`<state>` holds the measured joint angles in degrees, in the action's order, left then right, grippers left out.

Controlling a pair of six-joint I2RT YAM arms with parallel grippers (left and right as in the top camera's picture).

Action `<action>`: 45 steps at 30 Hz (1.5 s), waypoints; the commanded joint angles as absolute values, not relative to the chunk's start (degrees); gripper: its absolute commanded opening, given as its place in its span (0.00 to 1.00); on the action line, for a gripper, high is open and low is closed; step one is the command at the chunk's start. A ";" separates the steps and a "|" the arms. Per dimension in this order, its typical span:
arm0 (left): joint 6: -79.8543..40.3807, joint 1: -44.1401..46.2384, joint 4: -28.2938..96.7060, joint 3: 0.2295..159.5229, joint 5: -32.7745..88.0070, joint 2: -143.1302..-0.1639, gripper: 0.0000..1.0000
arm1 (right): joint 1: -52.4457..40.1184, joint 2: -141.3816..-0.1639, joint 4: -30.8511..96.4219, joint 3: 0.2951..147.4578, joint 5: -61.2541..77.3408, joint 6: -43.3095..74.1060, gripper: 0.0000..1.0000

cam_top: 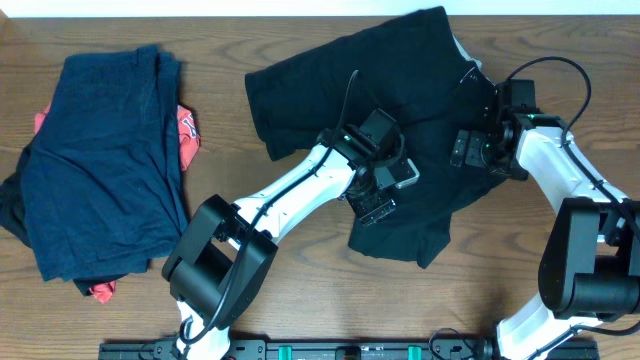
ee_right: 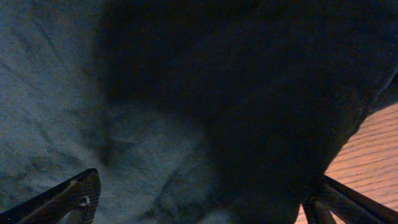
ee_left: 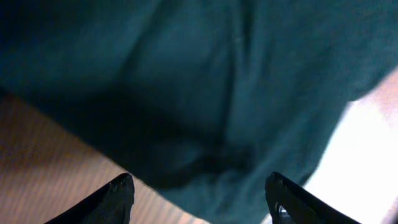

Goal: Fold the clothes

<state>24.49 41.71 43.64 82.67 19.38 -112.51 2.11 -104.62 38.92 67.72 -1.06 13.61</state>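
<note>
A black garment lies spread across the middle and right of the wooden table. My left gripper hovers over its lower part; in the left wrist view its fingers are wide apart above the dark cloth and its edge, holding nothing. My right gripper is over the garment's right side; in the right wrist view its fingers are spread wide over dark cloth, empty.
A pile of clothes lies at the left, a dark navy piece on top and a red piece beneath it. Bare wood shows along the front of the table.
</note>
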 commanded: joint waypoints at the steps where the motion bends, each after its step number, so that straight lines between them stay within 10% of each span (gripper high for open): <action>1: 25.87 41.17 43.62 81.73 11.99 -113.40 0.70 | 2.61 -104.55 38.74 67.72 -0.05 14.06 0.99; 18: 24.53 39.33 43.64 81.54 30.13 -116.18 0.72 | 2.61 -104.55 37.69 67.72 1.06 13.17 0.99; 30: 24.53 39.27 46.76 81.54 32.34 -116.18 0.06 | 2.61 -104.55 37.47 67.72 1.08 12.97 0.99; 45: 11.44 24.32 60.62 96.86 -3.07 -110.69 0.06 | 2.61 -104.55 37.76 67.72 2.00 12.58 0.99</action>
